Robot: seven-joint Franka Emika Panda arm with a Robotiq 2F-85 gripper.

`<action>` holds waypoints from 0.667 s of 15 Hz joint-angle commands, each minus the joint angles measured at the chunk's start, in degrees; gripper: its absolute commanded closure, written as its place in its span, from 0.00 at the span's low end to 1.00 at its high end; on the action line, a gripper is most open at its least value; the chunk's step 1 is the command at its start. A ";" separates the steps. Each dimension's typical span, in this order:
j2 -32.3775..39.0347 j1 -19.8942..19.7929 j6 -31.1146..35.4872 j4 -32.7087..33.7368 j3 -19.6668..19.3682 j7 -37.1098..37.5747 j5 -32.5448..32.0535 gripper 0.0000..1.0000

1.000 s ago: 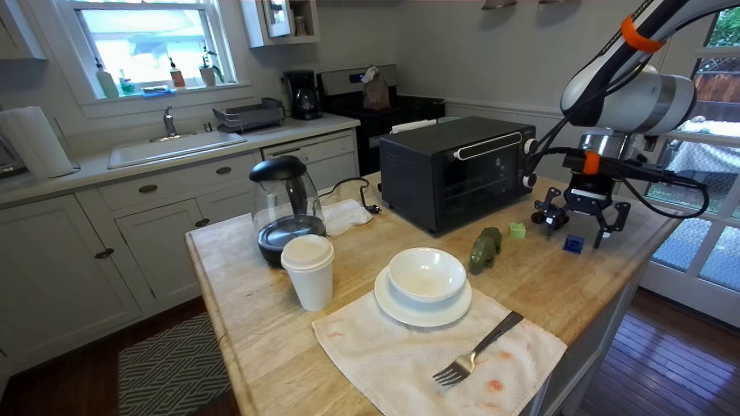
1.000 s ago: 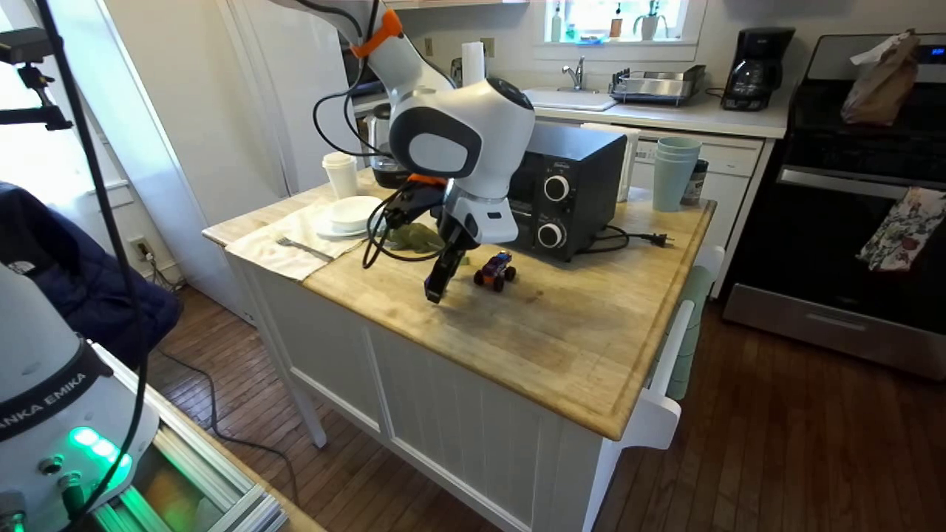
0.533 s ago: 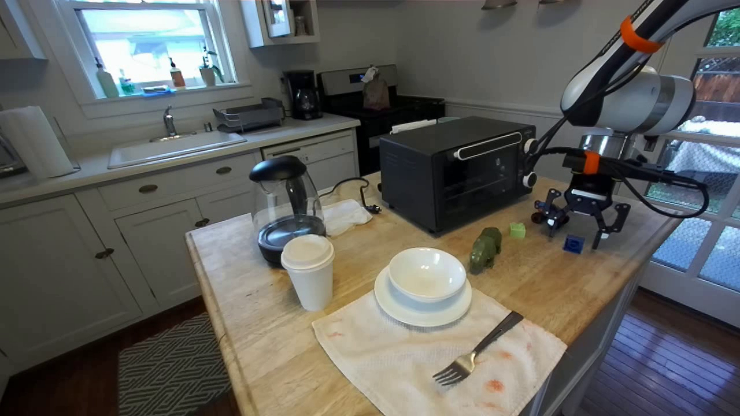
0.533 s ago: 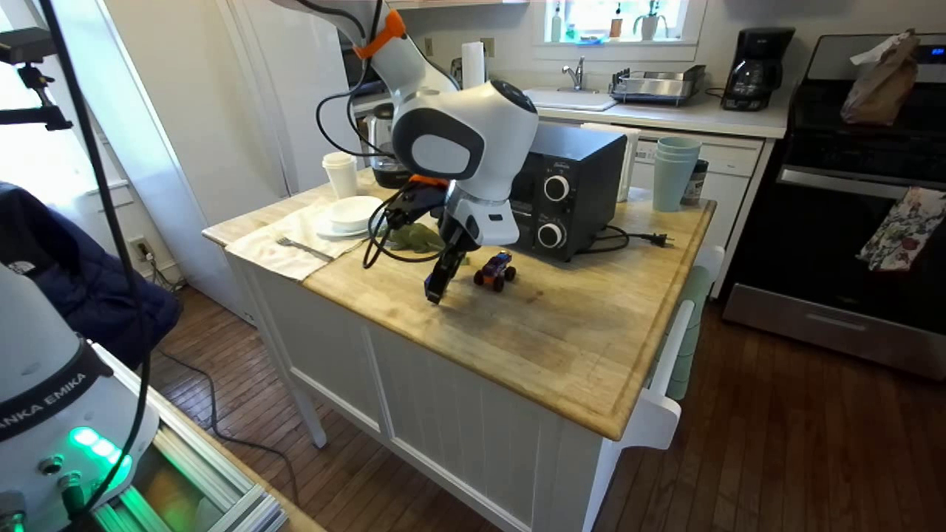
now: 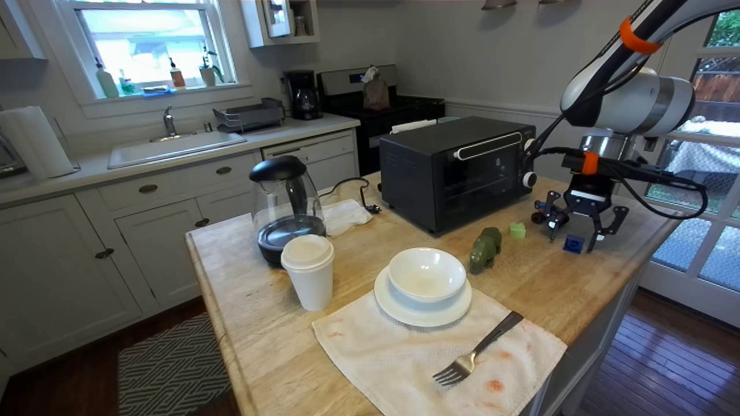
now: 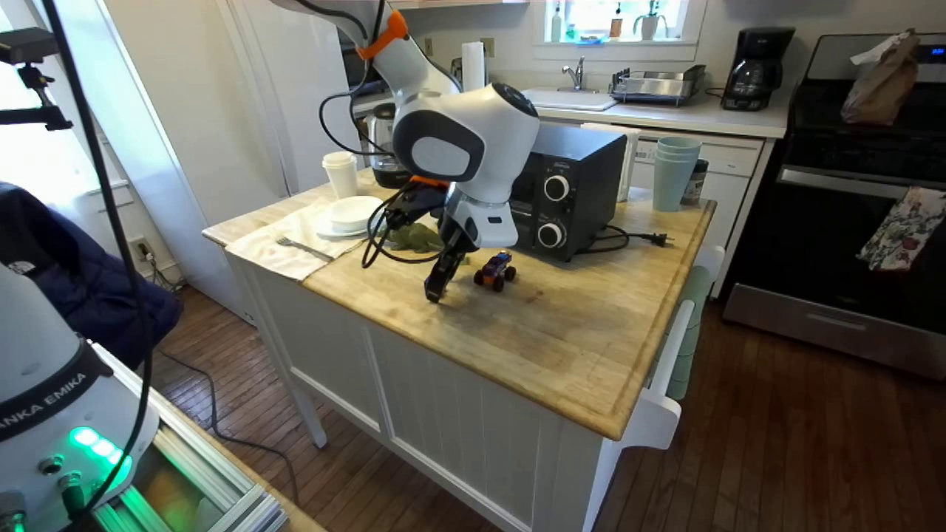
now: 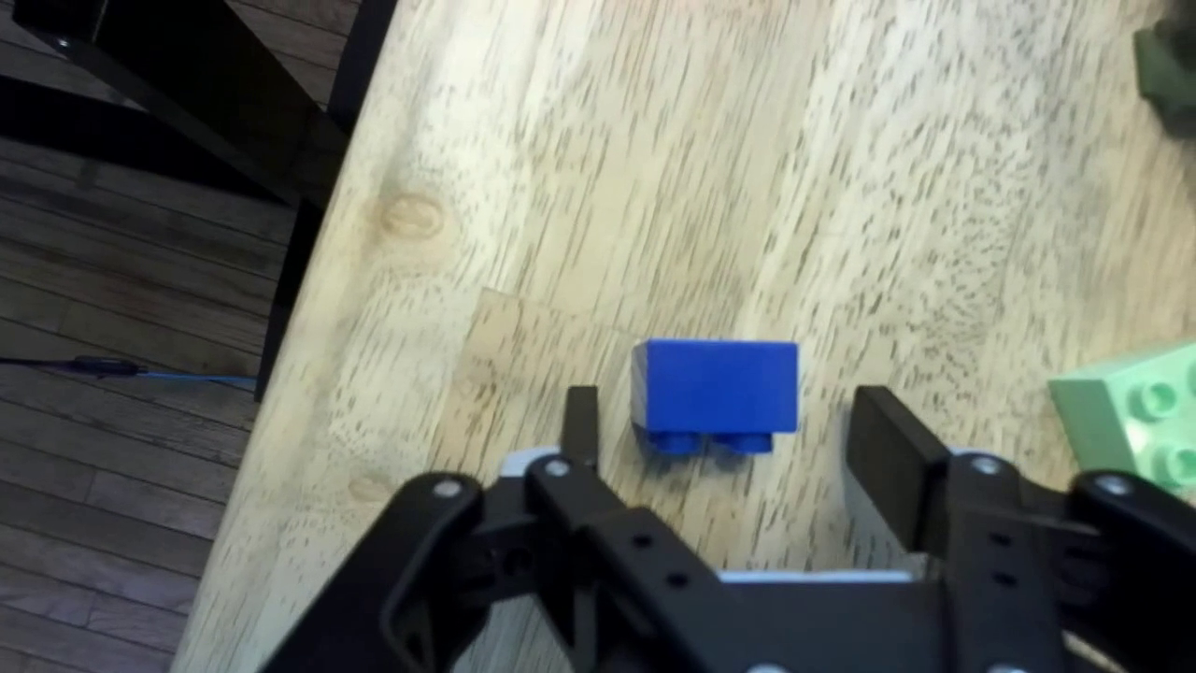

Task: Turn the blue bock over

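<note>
Black two-finger gripper [image 7: 732, 411] points down, low over the pale wooden tabletop [image 7: 673, 168]. Jaws spread well apart, nothing in their hold. Between the fingertips [image 7: 581, 421]: the small blue plastic toy brick [image 7: 722, 385], lying on its side, studs toward the gripper's body in the wrist view. Bare wood shows on both sides of it; neither finger touches it. Whether the tips touch the wood: cannot tell.

Above the jaws: the white-and-black robot arm [image 6: 499, 137]. In both exterior views its upper link, ringed by an orange band [image 5: 639, 39], slopes down from the top edge to a bulky white joint; the wrist drops from there to the gripper. In an exterior view the black fingers [image 6: 443, 273] lean off vertical.

Just beyond one finger: a light green plastic brick [image 7: 1093, 421], studs up. Near that finger too, a dark toy truck with orange parts [image 6: 495, 271], on its wheels.

Farther from the jaws: a dark green animal figure [image 5: 485, 249] and a black toaster oven [image 5: 413, 179]. Well apart: a white bowl [image 5: 428, 271] on a white plate [image 5: 425, 316], and a dark-handled metal fork [image 5: 481, 348] on a stained white cloth [image 5: 399, 358].
</note>
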 commanded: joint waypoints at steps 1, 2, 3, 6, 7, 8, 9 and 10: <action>0.93 -0.27 -1.83 1.62 -0.25 -1.47 1.93 0.37; 0.92 -0.26 -1.76 1.63 -0.26 -1.39 1.97 0.38; 0.91 -0.29 -1.83 1.68 -0.24 -1.37 2.06 0.42; 0.80 -0.22 -1.95 1.76 -0.24 -1.24 2.09 0.63; 0.70 -0.14 -1.89 1.73 -0.24 -1.20 2.06 0.70; 0.60 -0.09 -1.92 1.71 -0.24 -1.22 2.03 0.77; 0.50 -0.03 -1.90 1.64 -0.25 -1.15 1.98 0.86; 0.30 0.06 -2.03 1.53 -0.26 -1.09 1.95 0.89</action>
